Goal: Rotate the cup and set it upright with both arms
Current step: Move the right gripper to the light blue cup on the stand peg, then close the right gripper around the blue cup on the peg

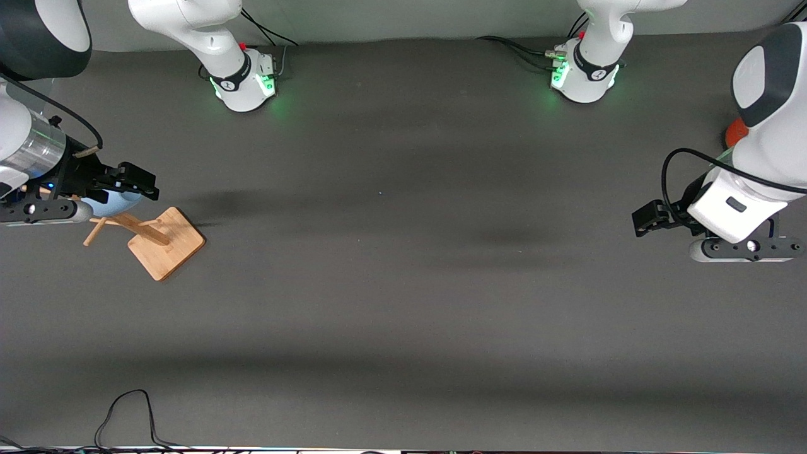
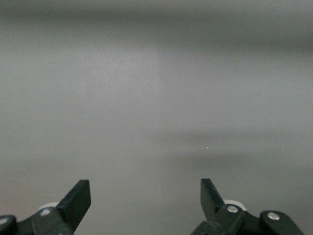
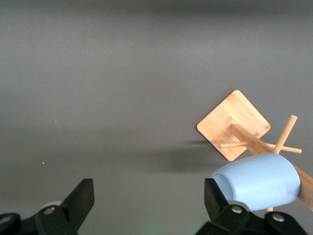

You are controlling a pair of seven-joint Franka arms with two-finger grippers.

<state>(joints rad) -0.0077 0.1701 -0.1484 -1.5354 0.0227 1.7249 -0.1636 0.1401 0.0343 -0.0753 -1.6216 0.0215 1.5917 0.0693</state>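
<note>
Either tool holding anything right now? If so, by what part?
Nothing held. Right tool is open beside the cup, which hangs on the wooden rack. Left tool is open over bare table.

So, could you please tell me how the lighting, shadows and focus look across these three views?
Front view: even light, soft broad shadow bands on the table, green glow at both bases. Left wrist view: pale and hazy, only bare table, left gripper jaws apart. Right wrist view: cup and wooden rack crisp, a faint shadow beside the rack.

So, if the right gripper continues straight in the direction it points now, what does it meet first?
Probably only the bare table. The open right gripper has nothing between its fingers; the cup on the wooden rack sits just off one finger.
</note>
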